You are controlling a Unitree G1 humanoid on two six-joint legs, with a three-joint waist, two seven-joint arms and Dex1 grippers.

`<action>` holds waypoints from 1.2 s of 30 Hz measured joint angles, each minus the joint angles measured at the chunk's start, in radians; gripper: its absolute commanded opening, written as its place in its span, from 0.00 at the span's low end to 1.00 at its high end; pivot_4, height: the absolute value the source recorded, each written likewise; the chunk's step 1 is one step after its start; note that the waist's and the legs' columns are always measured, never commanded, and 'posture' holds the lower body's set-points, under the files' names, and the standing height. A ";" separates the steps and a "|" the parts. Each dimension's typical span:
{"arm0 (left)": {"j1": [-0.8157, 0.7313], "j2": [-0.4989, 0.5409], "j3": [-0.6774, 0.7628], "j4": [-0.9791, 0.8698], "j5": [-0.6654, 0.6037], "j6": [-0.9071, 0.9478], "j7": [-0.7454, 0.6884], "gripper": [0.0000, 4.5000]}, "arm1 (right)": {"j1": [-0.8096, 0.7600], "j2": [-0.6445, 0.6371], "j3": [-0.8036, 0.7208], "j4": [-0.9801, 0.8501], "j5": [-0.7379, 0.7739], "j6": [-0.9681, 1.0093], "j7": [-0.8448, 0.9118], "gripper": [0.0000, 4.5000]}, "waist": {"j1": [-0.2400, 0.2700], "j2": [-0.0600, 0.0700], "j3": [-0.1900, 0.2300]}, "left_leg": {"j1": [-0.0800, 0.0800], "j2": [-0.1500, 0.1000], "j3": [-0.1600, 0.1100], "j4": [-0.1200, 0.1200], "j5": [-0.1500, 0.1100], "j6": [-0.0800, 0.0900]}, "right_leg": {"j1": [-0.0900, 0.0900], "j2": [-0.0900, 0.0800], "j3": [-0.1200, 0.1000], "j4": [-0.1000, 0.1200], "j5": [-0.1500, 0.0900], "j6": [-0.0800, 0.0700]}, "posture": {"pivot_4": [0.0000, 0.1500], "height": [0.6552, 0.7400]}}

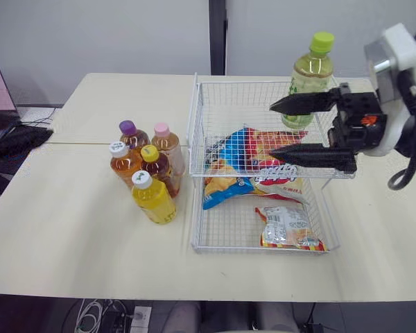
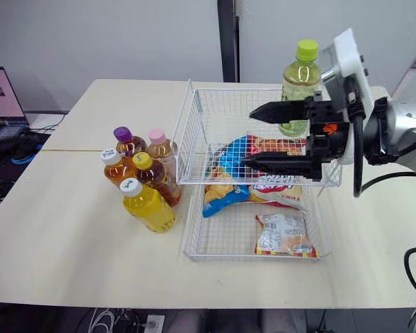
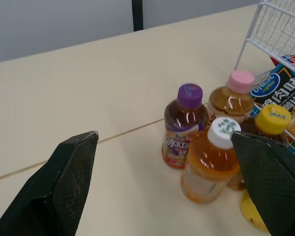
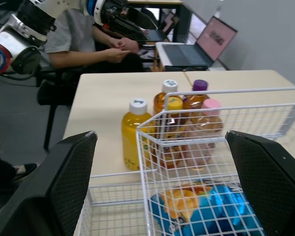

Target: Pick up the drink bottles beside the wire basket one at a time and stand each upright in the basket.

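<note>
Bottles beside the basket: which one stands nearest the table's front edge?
The white-capped bottle of bright yellow drink; the other four bottles stand behind it.

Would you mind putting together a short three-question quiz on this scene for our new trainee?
1. True or false: the right gripper is shut.
2. Multiple choice: how many bottles stand grouped on the table beside the wire basket? A) three B) five C) seven
3. Fill in the blank: the lone bottle at the basket's far right corner, next to the right gripper, has a ___ cap.

Key: 1. False, it is open. 2. B. 3. Green.
</note>
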State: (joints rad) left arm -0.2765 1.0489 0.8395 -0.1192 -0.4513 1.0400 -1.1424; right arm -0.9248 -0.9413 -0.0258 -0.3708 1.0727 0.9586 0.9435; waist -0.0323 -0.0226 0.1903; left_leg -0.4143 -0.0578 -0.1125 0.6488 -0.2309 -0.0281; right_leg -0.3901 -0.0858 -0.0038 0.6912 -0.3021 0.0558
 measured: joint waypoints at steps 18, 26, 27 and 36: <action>-0.071 -0.388 -0.265 -0.305 -0.107 0.002 0.559 1.00 | -0.036 0.021 0.049 0.006 -0.082 -0.005 0.145 1.00 | 0.000 -0.002 -0.001 | 0.000 0.000 0.000 0.000 0.000 0.000 | 0.000 0.000 -0.001 0.000 0.001 -0.001 | 1.00 1.00; -0.058 -0.424 -0.308 -0.308 -0.100 -0.024 0.673 1.00 | -0.035 0.019 0.045 0.006 -0.088 -0.002 0.151 1.00 | 0.004 -0.002 -0.001 | 0.000 -0.001 0.000 0.000 0.000 0.000 | 0.001 0.000 -0.002 0.000 0.001 -0.001 | 1.00 1.00; -0.051 -0.423 -0.310 -0.310 -0.101 -0.027 0.676 0.96 | -0.035 0.016 0.044 0.006 -0.088 0.000 0.154 1.00 | 0.003 -0.002 -0.001 | 0.000 -0.001 0.000 0.000 0.000 0.000 | 0.000 0.000 -0.002 0.000 0.001 -0.001 | 1.00 1.00; -0.092 -0.447 -0.350 -0.304 -0.141 -0.040 0.719 0.36 | -0.035 0.014 0.025 0.007 -0.086 0.008 0.165 1.00 | 0.005 -0.002 -0.001 | 0.000 -0.001 0.000 0.000 0.000 0.000 | 0.001 0.000 -0.002 -0.001 0.001 -0.001 | 1.00 1.00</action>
State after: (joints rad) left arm -0.3684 0.6019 0.4899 -0.4231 -0.5918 1.0002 -0.4235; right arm -0.9602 -0.9269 -0.0006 -0.3639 0.9864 0.9663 1.1086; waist -0.0273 -0.0250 0.1888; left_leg -0.4143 -0.0592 -0.1126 0.6490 -0.2309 -0.0283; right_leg -0.3892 -0.0858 -0.0058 0.6904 -0.3012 0.0551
